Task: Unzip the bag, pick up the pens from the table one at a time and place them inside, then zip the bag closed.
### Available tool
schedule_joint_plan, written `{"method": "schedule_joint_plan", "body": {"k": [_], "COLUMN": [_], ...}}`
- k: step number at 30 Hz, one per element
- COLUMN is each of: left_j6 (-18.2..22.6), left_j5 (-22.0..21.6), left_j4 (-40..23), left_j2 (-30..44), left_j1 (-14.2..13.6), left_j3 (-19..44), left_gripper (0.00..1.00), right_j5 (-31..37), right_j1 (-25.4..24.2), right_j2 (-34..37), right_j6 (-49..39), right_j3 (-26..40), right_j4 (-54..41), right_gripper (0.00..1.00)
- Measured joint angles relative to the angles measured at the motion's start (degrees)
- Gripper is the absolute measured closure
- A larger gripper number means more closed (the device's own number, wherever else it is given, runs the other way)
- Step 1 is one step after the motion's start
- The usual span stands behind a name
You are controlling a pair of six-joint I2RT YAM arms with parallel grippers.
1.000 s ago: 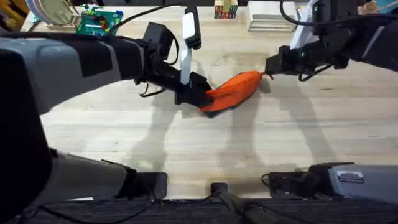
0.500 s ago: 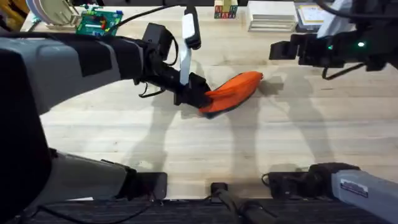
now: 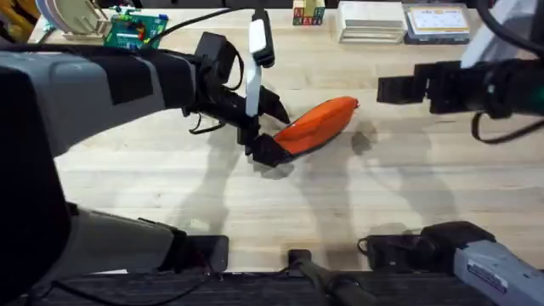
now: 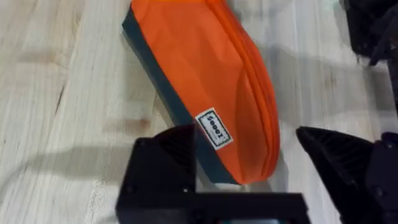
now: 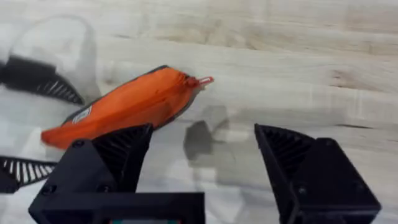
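Note:
The orange bag point(image 3: 316, 124) lies on the table point(image 3: 280, 204) at the middle, its zip shut and the pull tab point(image 5: 202, 81) sticking out at its right end. My left gripper point(image 3: 270, 129) is open at the bag's left end, one finger on each side of that end point(image 4: 249, 168). A white label point(image 4: 214, 128) shows on the bag's side. My right gripper point(image 3: 393, 87) hovers open to the right of the bag and above it, nothing between its fingers point(image 5: 208, 155). The pens are out of view.
Along the table's far edge stand a green circuit board point(image 3: 136, 30), small blocks point(image 3: 308, 13), a white stack point(image 3: 370, 21) and a flat box point(image 3: 433, 19). Bare wood stretches in front of the bag.
My left gripper has opened and let go of the bag's left end. My right gripper has left the zip pull, rising and drawing back to the right. The bag has settled flat.

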Motion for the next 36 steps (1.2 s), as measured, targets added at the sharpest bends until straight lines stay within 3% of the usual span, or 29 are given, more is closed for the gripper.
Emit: {"method": "schedule_joint_plan", "body": {"k": [16,22,28,36], "left_j6": [-1.02,-8.65,-15.67,-25.35], "left_j5": [-0.28,-6.18,-13.49,-23.54], "left_j4": [-0.22,-1.34,-6.85,-14.30], "left_j2": [-0.12,-4.79,-15.61,-30.75], "left_j1": [0.00,0.00,0.17,0.17], "left_j3": [0.19,3.87,8.83,9.44], "left_gripper": [0.006,0.006,0.006,0.006], "right_j5": [0.20,0.17,0.17,0.17], "right_j1": [0.40,0.40,0.42,0.42], "right_j2": [-15.37,-15.34,-15.44,-15.86], "right_j6": [-2.99,-3.82,-4.07,-4.26], "right_j3": [0.00,0.00,0.00,0.00], "right_j4": [-7.27,-8.73,-8.80,-8.54], "right_gripper": [0.003,0.003,0.003,0.003]}}
